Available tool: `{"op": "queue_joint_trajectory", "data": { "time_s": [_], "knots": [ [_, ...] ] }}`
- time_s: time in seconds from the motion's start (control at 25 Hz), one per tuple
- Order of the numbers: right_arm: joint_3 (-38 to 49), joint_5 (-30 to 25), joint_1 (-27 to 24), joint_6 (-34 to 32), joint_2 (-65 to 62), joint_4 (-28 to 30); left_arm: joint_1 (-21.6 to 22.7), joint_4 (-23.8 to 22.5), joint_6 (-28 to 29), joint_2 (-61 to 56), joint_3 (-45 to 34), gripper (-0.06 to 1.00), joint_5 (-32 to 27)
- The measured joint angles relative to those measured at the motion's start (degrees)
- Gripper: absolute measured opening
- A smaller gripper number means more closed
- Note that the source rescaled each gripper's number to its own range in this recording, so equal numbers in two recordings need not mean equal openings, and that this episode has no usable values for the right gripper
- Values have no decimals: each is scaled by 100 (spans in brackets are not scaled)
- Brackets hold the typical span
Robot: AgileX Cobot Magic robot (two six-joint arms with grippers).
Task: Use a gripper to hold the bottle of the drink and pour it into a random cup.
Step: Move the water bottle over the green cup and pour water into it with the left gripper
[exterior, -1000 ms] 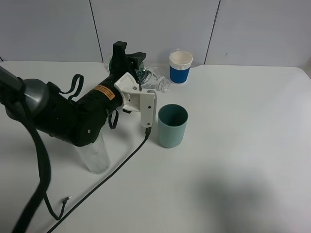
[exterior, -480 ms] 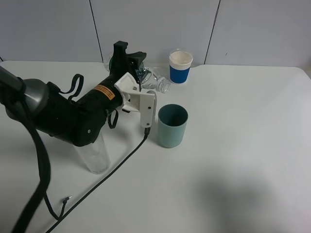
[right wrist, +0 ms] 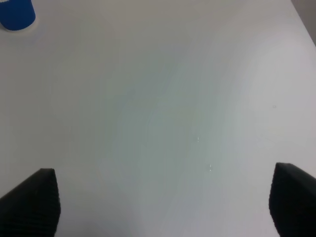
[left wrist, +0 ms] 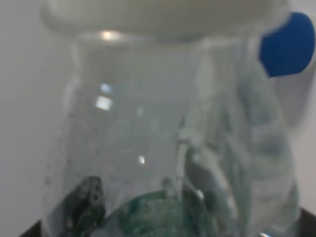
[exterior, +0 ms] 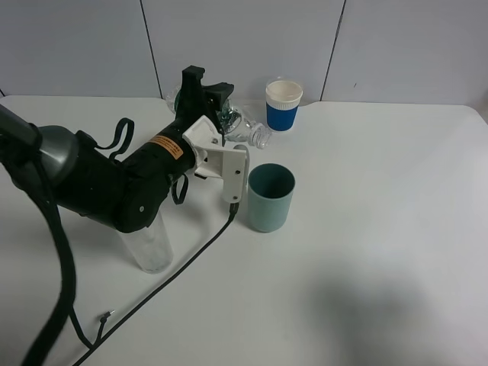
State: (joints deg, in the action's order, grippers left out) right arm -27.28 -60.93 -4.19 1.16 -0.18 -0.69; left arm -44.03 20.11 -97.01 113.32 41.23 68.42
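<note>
Clear plastic bottle of the drink (exterior: 245, 128) sits tilted, clenched in my left tool (exterior: 213, 107), behind the teal cup (exterior: 270, 197) and near the paper cup (exterior: 283, 105); I can't read the arm's orange label (exterior: 165, 146). Left wrist: the bottle fills the view, its green label (left wrist: 148, 217) blurred. Right wrist: my right tool (right wrist: 168, 202) is spread wide over the white counter (right wrist: 163, 98).

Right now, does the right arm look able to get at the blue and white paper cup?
Probably yes. Between the right gripper, jaws apart, and the paper cup lies only bare table. The bottle held in the left gripper lies close beside that cup, so room on that side looks tight.
</note>
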Motion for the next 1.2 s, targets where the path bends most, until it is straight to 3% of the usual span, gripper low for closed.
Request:
{"op": "queue_joint_trajectory", "data": {
  "time_s": [1.2],
  "knots": [
    [0,0,0,0,0,0,0,0,-285,0,0,5,0]
  ]
}}
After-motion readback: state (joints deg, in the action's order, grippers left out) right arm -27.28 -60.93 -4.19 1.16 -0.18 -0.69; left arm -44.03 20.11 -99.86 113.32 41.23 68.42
